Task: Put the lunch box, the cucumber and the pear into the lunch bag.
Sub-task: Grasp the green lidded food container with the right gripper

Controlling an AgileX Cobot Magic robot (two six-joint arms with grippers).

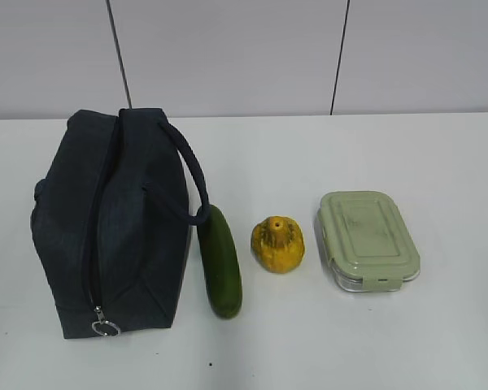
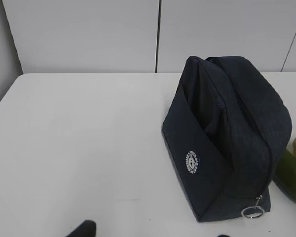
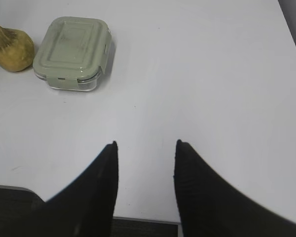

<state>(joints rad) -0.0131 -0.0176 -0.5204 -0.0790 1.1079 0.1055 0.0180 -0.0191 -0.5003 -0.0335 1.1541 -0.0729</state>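
on table: lunch bag [image 1: 114,223] zipped; right gripper [image 3: 145,148] fingers apart, left gripper unclear

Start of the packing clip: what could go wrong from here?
The bag looks zipped shut, ring pull at the near end, so it likely needs opening first. The cucumber lies against the bag's handle and may roll if the bag shifts. The pear sits near the box; a grasp could bump it.

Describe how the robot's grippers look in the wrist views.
The right gripper has two broad matte black fingers tapering to rounded tips, faintly ribbed on the inner faces. Of the left gripper, only two small black tips show at the frame's bottom edge. No cables or markings are visible.
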